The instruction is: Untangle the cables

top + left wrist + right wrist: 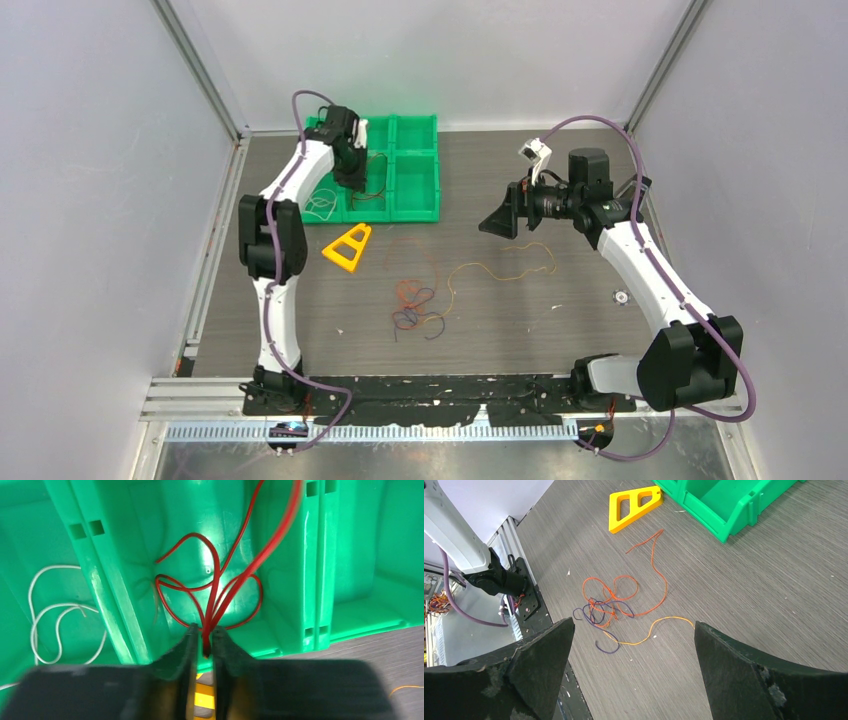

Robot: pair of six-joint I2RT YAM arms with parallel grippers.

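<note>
The left claw point(206, 635) reaches into a compartment of the green bin point(125, 530), clenched on the red cable point(220, 580). The cable's loops spread across the compartment floor, and two strands run up out of the picture. A white cable point(47, 610) lies curled in the neighbouring compartment (to the left in the wrist view). The right claw point(633, 625) hangs over the table point(749, 605) with its jaws spread wide, holding nothing. Below it lies a tangle point(601, 607) of orange and purple cables. One orange cable point(659, 575) trails from it toward the yellow triangle point(614, 515), which sits just beside the bin.
</note>
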